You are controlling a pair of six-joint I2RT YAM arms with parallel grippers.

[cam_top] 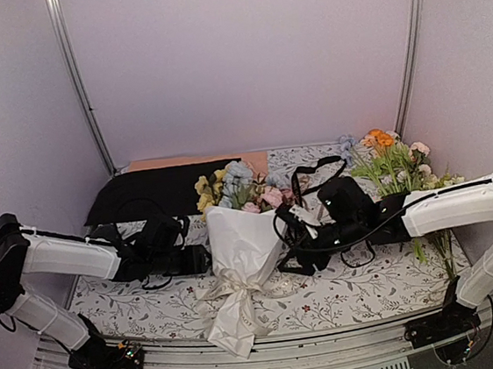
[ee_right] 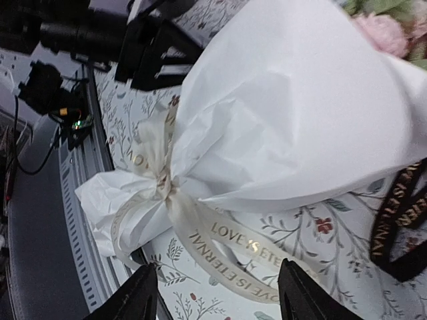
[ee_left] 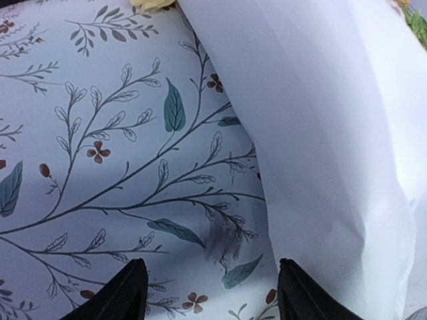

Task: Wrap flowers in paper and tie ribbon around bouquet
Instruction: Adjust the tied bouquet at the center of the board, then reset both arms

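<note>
Black fingers [ee_left: 127, 293] of the left gripper [ee_left: 210, 283] stand wide apart at the bottom of the left wrist view. Nothing lies between them but the white tablecloth printed with leafy sprigs [ee_left: 100, 133]. Just to the right of them, in the right half of that frame, lies the thin white paper [ee_left: 320, 133] of the cone-shaped bouquet [cam_top: 239, 238]. The right gripper [ee_right: 217, 283] is likewise spread wide and holds nothing. In its wrist view, a tail of the cream-white ribbon lettered in gold [ee_right: 227, 243] runs across the cloth just above its fingertips. That ribbon is tied in a bow around the narrow part of the bouquet, which lies at the centre of the top view between the two grippers. Pastel blue, pink and yellow flowers [cam_top: 242, 185] show at the bouquet's upper, wide end. A black ribbon with gold lettering [ee_right: 400, 220] lies at the right edge of the right wrist view.
</note>
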